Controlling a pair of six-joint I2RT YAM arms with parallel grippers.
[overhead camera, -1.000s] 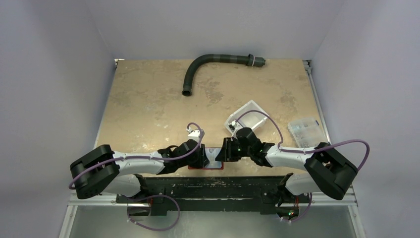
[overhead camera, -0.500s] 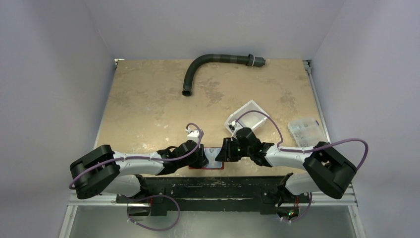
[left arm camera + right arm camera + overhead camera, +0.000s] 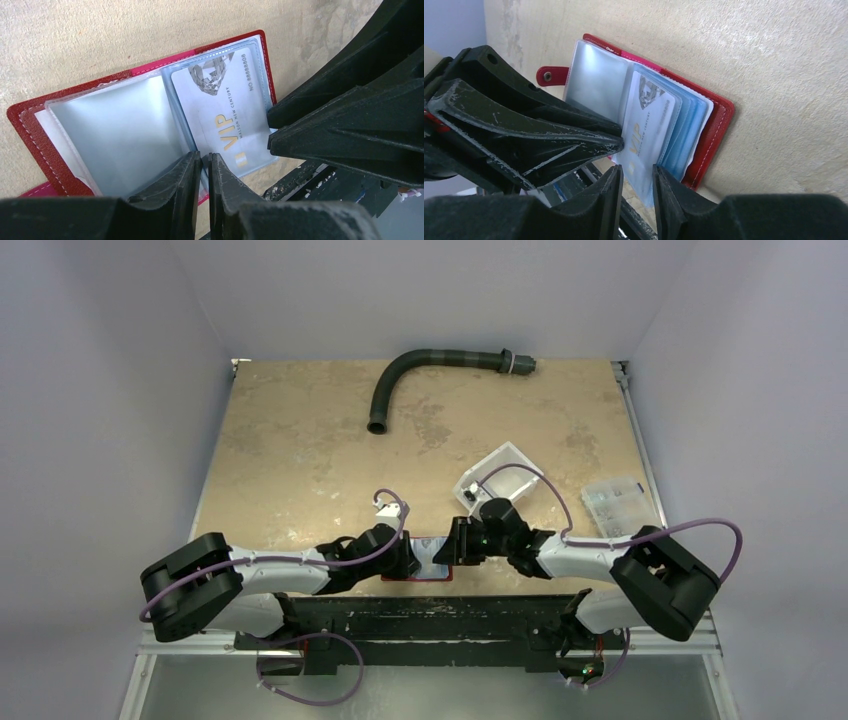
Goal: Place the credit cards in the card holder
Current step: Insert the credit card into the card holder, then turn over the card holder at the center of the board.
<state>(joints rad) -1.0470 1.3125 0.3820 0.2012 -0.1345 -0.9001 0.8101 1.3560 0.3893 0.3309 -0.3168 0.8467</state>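
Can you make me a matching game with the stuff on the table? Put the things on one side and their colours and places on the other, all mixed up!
Things:
1. card holder
2. VIP card
3. hose
4. compartment box

Colours and places:
A. dark and curved, at the far end of the table
B. red, lying open at the near edge
C. clear, by the right edge
D. whitish with gold letters, in a clear sleeve

Right pairs: 1-B, 2-D, 3-A, 4-C
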